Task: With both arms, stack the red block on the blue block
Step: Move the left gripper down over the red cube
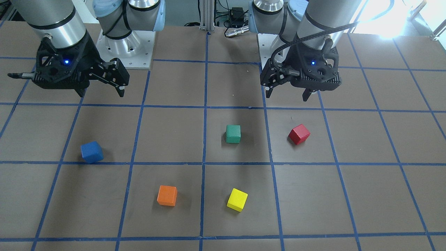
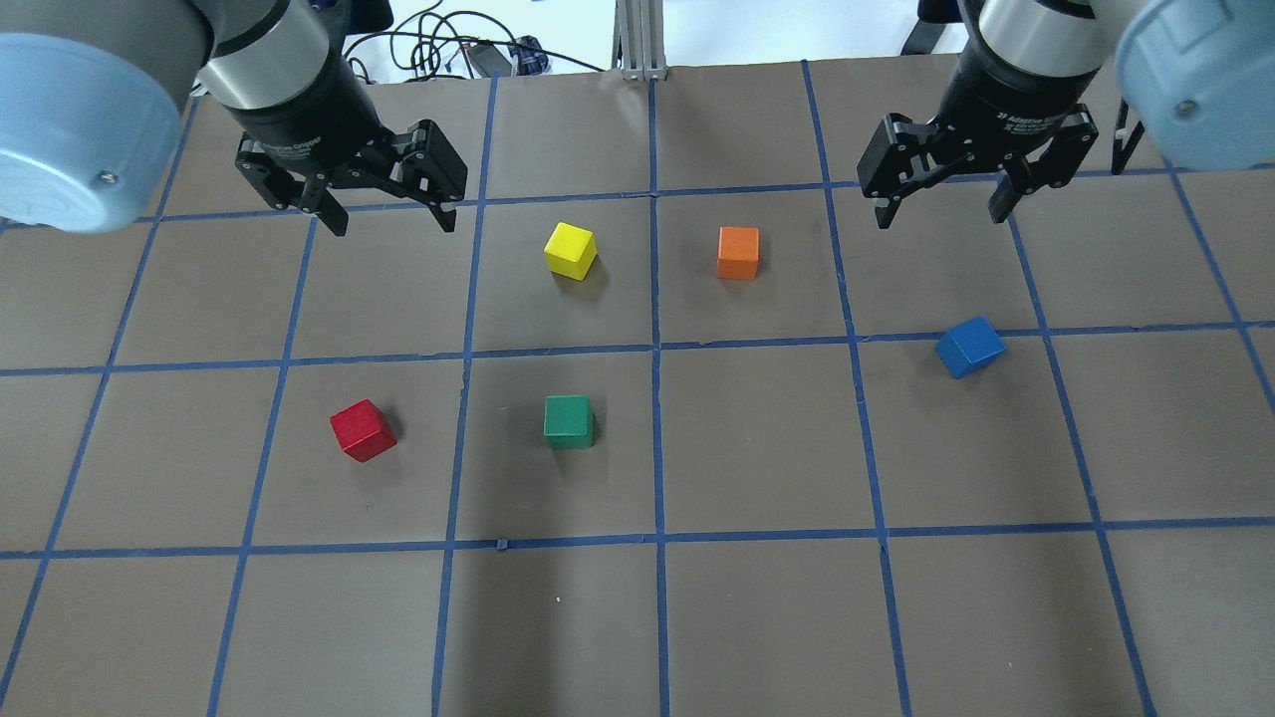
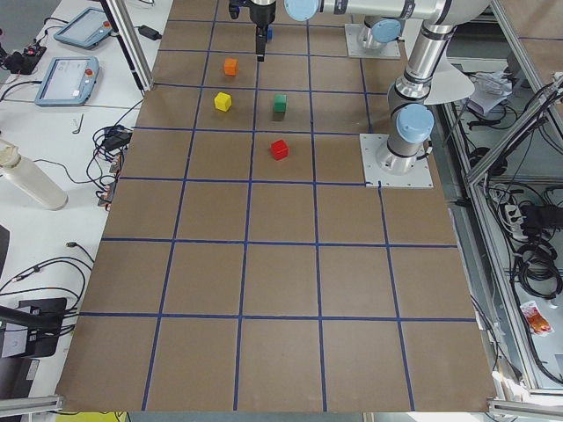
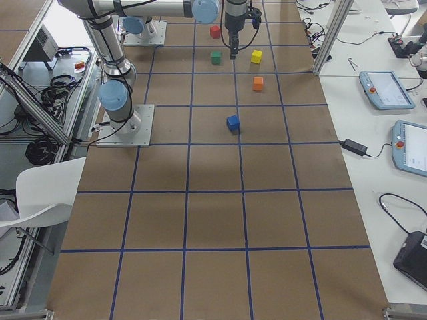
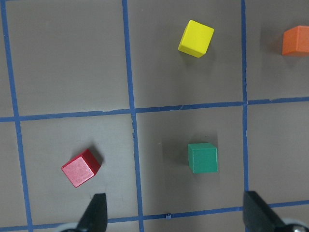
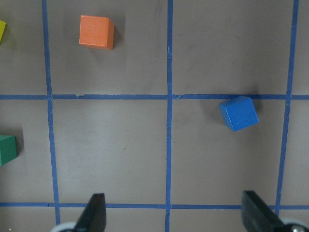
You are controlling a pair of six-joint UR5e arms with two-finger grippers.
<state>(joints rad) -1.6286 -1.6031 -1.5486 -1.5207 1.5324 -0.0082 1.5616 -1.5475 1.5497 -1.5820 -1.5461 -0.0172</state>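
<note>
The red block (image 2: 363, 430) lies on the brown table on my left side and also shows in the left wrist view (image 5: 81, 167) and the front view (image 1: 299, 134). The blue block (image 2: 969, 347) lies on my right side and shows in the right wrist view (image 6: 238, 112) and the front view (image 1: 92, 152). My left gripper (image 2: 393, 227) is open and empty, raised above the table, farther out than the red block. My right gripper (image 2: 939, 219) is open and empty, raised, farther out than the blue block. The two blocks lie far apart.
A green block (image 2: 568, 421) lies right of the red one. A yellow block (image 2: 570, 250) and an orange block (image 2: 738, 252) lie farther out near the middle. Blue tape lines (image 2: 654, 349) mark the table into squares.
</note>
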